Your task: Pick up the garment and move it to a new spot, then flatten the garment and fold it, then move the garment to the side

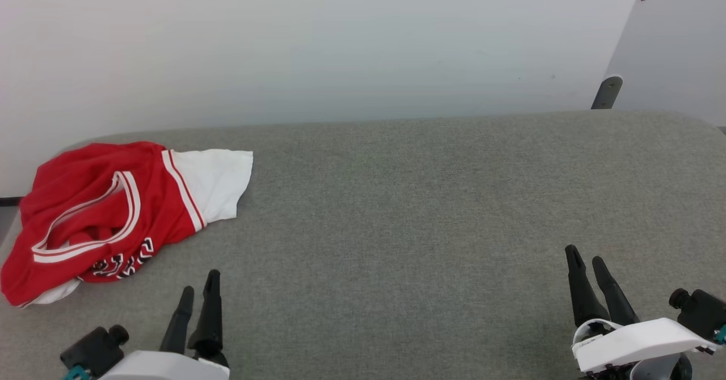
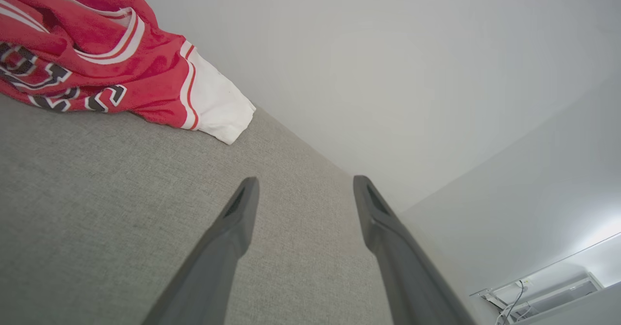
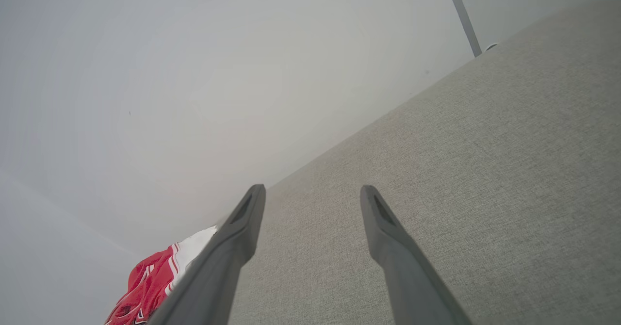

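The garment (image 1: 113, 210) lies crumpled at the far-left corner of the grey table (image 1: 425, 210), close to the white wall (image 1: 340, 45); its white sleeve (image 1: 218, 181) points to the right; L gripper (image 1: 199, 283) is near it, not touching, fingers apart, w/ nothing between; R gripper (image 1: 585, 256) is well apart at the right side, also spread and empty.

The garment (image 2: 97, 48) runs off the left wrist view's corner, its chest lettering (image 2: 103, 99) unreadable
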